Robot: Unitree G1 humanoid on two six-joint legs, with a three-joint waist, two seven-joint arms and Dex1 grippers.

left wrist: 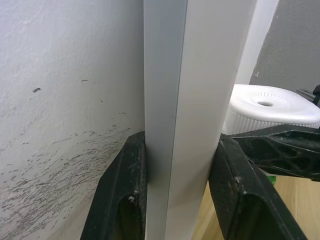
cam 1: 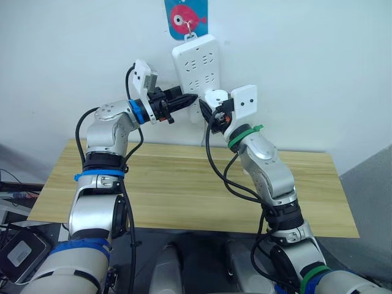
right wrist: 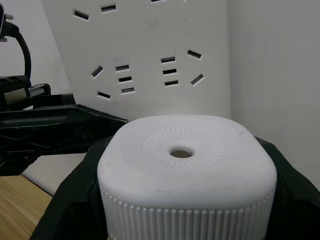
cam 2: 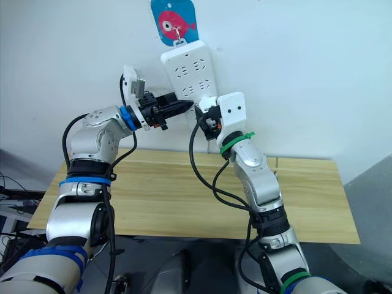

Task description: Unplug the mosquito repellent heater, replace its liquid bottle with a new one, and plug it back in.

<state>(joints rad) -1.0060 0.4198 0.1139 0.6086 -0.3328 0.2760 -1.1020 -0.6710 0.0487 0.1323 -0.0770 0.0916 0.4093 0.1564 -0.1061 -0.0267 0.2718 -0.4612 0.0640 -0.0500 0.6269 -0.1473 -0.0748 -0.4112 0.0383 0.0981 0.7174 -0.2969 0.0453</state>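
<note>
step: plugging heater back in | left gripper clamps power strip edge on far wall | right gripper grasps mosquito repellent heater at strip's lower end | next: release heater and back right gripper away

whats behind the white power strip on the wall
The long white multi-socket power strip hangs from a hook on a blue fish sticker, against the white wall. The left gripper clamps its edge. Its back face is hidden.
</note>
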